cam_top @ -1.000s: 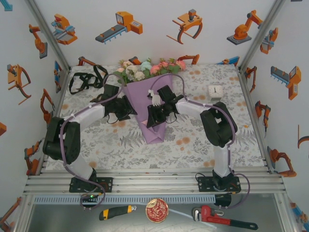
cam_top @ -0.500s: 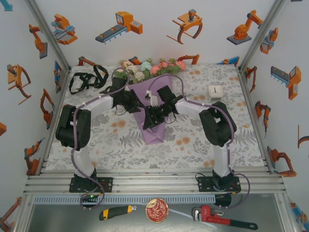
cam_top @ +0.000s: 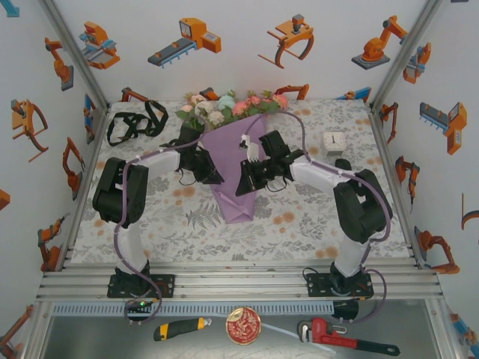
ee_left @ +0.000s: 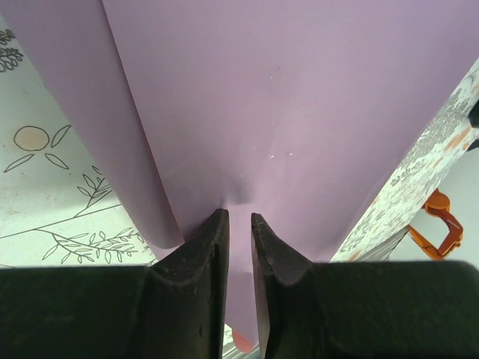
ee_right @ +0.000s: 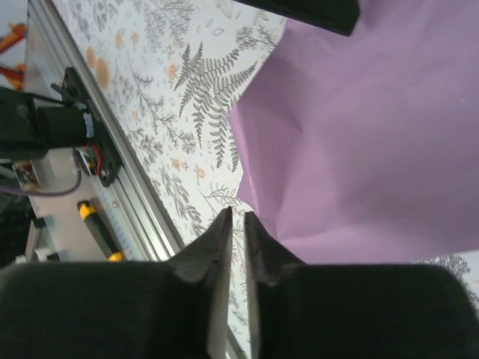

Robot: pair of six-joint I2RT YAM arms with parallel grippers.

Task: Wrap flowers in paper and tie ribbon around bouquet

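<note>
The bouquet lay along the middle of the table. Its lilac paper was folded into a cone, with the point toward the arms' bases. The mouth, filled with pink, white and pale blue flowers, lay close to the far wall. The left gripper met the cone from its left side, jaws drawn nearly together on a fold of the paper. In the left wrist view the sheet dimpled at the fingertips. The right gripper sat at the cone's right edge with only a slim gap between its jaws. In the right wrist view the paper's edge ran past the tips, but whether they nipped it could not be told. The black ribbon lay heaped in loops at the far left corner, apart from the flowers. A small white clock stood to the right of the cone, near the far edge. A grey floral tablecloth covered the surface, and white walls printed with orange robot arms closed in three sides. Open cloth stretched between the cone's point and the aluminium rail at the near edge, and on either side behind the elbows. Beyond the rail lay a yellow utility knife, a round dish and a red pipe wrench.
</note>
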